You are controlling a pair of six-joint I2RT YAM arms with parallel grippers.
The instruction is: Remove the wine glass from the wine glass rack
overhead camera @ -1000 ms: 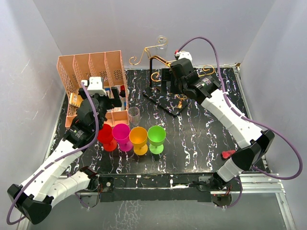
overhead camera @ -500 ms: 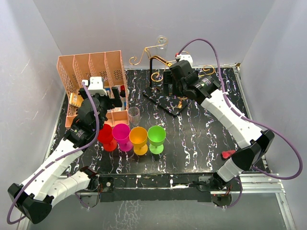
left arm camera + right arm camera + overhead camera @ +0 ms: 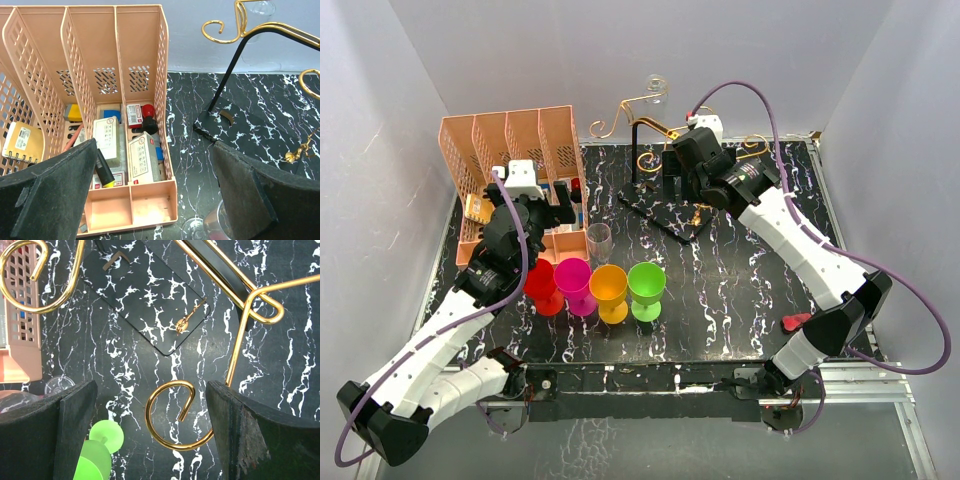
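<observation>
Peach file organiser (image 3: 510,150): four slots, with a notebook (image 3: 20,142), small boxes and markers inside. Left gripper (image 3: 155,200) is wide open and empty. Five glasses stand on the table (image 3: 740,290): red (image 3: 542,283), magenta (image 3: 572,277), orange (image 3: 609,285) and green (image 3: 646,283) in a row, one clear (image 3: 599,240) behind. Wine glass rack (image 3: 665,218) stands upright at the back middle, base running diagonally. What looks like a clear wine glass (image 3: 657,90) hangs off its top scroll. Right gripper (image 3: 150,430) is open over a lower scroll, gripping nothing.

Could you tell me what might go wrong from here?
The open right end effector hangs among the scroll arms of the wine glass rack; it could snag one and tip the rack.
The wine glass at the rack's top is clear and faint, so easily misjudged.
The open left end effector sits close to a clear glass on the table and could topple it.
</observation>
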